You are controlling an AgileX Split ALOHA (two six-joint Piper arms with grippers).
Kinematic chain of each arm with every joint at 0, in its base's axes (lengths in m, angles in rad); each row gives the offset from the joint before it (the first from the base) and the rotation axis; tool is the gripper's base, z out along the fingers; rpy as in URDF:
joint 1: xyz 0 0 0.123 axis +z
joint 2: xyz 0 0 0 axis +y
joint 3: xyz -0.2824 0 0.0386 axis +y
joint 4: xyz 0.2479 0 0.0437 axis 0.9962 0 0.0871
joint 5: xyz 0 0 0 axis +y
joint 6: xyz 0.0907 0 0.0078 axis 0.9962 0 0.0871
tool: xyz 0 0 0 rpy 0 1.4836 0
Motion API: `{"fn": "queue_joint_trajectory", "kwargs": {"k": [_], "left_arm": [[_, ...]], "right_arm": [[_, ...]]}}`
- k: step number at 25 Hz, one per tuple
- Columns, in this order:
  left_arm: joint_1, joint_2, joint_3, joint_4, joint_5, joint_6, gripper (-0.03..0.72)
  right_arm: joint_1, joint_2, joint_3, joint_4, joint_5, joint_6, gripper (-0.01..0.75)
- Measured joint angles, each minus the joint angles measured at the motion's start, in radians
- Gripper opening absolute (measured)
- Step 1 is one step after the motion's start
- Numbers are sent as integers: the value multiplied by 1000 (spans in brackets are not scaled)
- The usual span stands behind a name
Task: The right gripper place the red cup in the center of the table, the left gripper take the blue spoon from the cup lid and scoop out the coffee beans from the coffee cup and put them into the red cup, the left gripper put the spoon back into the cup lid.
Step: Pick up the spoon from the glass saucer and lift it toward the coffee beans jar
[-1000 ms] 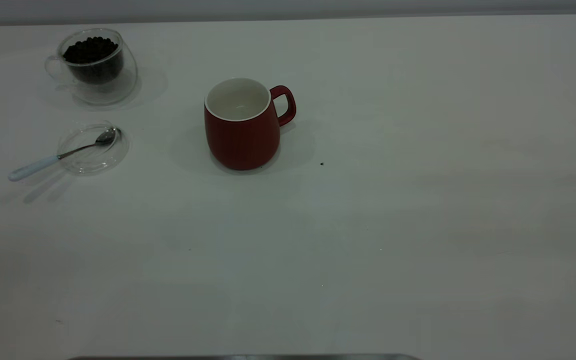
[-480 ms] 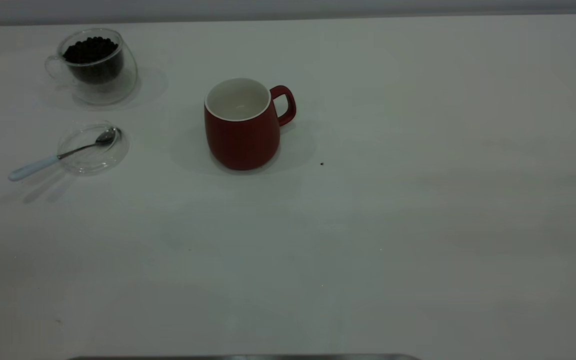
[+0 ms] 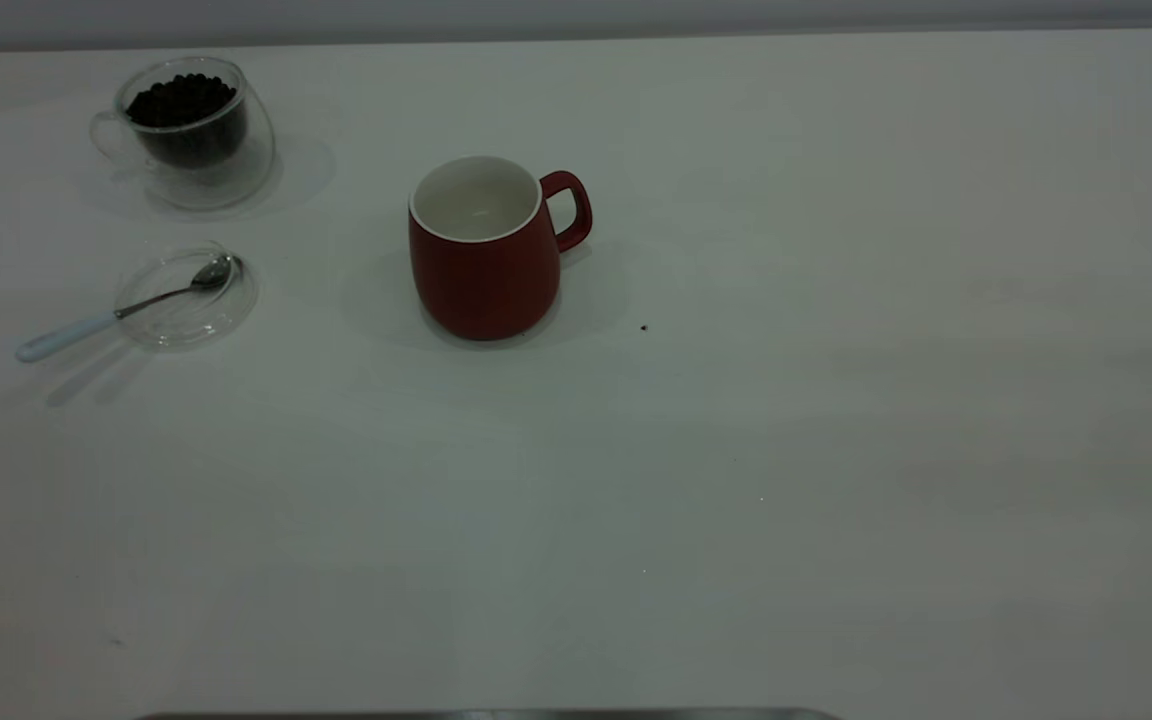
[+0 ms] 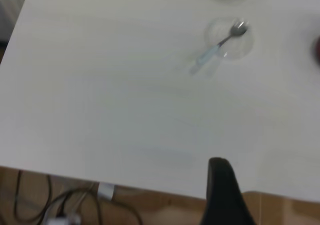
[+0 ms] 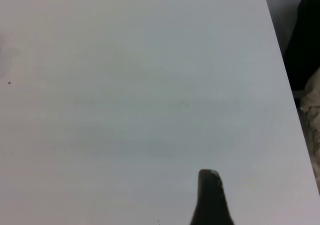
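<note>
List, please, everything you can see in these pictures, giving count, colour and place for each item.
red cup: one, dark red, white inside, upright, left of the table's middle, no beans seen inside.
coffee cup: one, clear glass, far left corner.
coffee beans: a heap, dark brown, in the coffee cup.
cup lid: one, clear, in front of the coffee cup.
blue spoon: one, bowl on the cup lid, pale handle over its rim.
table: one, white.
left gripper: black, only one finger visible, at the table's edge.
right gripper: black, only one finger visible, above bare table.

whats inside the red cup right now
Nothing visible: the red cup shows a bare white inside, with no coffee beans in it. Its near inner wall is hidden by the rim.
</note>
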State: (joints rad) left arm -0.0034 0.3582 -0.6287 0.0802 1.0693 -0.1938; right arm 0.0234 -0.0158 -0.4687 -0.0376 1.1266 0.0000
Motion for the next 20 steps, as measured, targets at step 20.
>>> {"fn": "queue_joint_trajectory", "kwargs": {"k": [20], "left_arm": [[72,1065,-85,36,-479,-178,509]], "right_arm": [[0,0,0,0,0,0,572]]}}
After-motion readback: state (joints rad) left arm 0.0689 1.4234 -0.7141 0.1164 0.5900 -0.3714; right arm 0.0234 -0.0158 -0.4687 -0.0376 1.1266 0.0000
